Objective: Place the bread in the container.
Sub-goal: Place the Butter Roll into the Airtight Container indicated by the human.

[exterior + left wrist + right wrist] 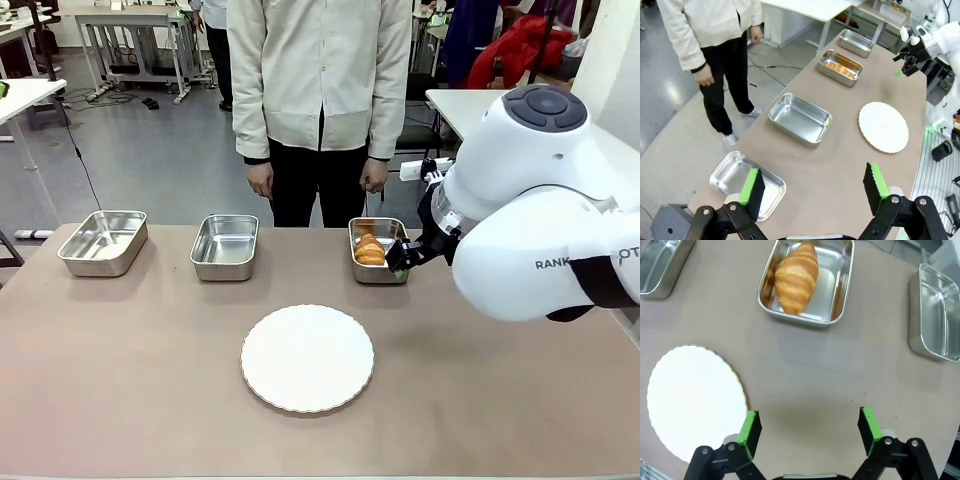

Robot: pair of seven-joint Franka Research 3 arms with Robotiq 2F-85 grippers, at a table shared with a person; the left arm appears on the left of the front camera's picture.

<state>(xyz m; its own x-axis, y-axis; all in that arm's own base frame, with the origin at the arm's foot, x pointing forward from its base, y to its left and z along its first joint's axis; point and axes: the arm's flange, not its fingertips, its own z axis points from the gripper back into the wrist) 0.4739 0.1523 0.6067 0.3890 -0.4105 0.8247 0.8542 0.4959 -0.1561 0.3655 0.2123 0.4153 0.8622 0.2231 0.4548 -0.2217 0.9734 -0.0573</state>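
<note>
Right gripper (805,427) spread wide, green pads (751,426) well apart, nothing between them and nothing touched, hovering above bare brown table (805,370). Just beyond the fingertips in the right wrist view, the container (837,310), a shiny steel pan with a rolled rim, holding the bread (796,277), a golden ridged croissant lying against one side of the pan floor. Seen from the front, same gripper (400,257) hanging just beside the near right corner of that container (377,272), bread (369,249) inside it, big white arm (540,200) coming in from the right. Round white scalloped plate (307,358) near the middle of the table, bare, apart from every pan. Two more steel pans further left: middle pan (225,246) and left pan (104,241), both without contents. Fourth pan (937,315) beside the container in the right wrist view. Left gripper (812,187) likewise wide open, gripping nothing, raised high over the table's end above the nearest pan. Person (318,90) in a pale jacket standing at the far side, hands down at the sides.
</note>
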